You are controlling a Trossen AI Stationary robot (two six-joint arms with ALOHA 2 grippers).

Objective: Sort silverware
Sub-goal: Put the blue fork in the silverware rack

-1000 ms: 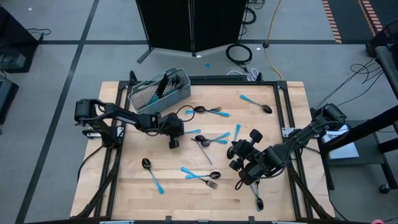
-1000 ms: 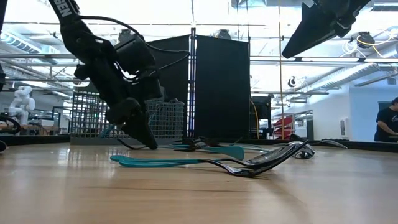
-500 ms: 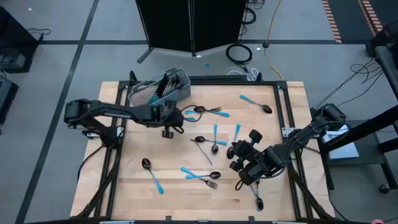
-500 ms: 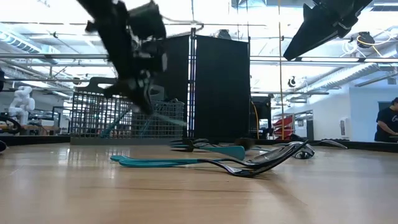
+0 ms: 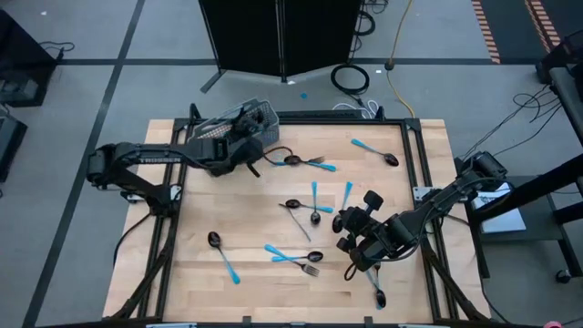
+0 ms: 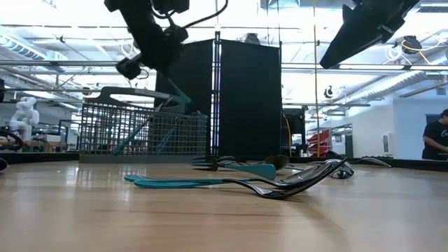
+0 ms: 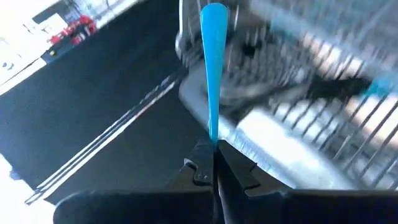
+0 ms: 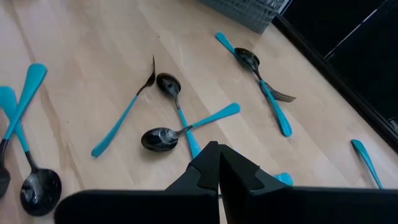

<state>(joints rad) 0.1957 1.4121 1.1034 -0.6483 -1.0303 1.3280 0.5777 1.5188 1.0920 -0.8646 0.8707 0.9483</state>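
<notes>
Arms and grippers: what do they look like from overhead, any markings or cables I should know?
Both arms are dark, almost black, jointed links. The left arm carries white lettering along its long link; the right arm has a bulky black wrist block. Each gripper, left gripper and right gripper, ends in two slim dark fingers. Black cables loop near both bases.

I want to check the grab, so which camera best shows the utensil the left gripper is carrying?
The left wrist view: the left gripper is shut on the blue-handled utensil, handle pointing toward the basket. In the high view the arm mostly hides it above the basket. The low view shows only a thin piece hanging under the gripper. The right wrist view misses it.
</notes>
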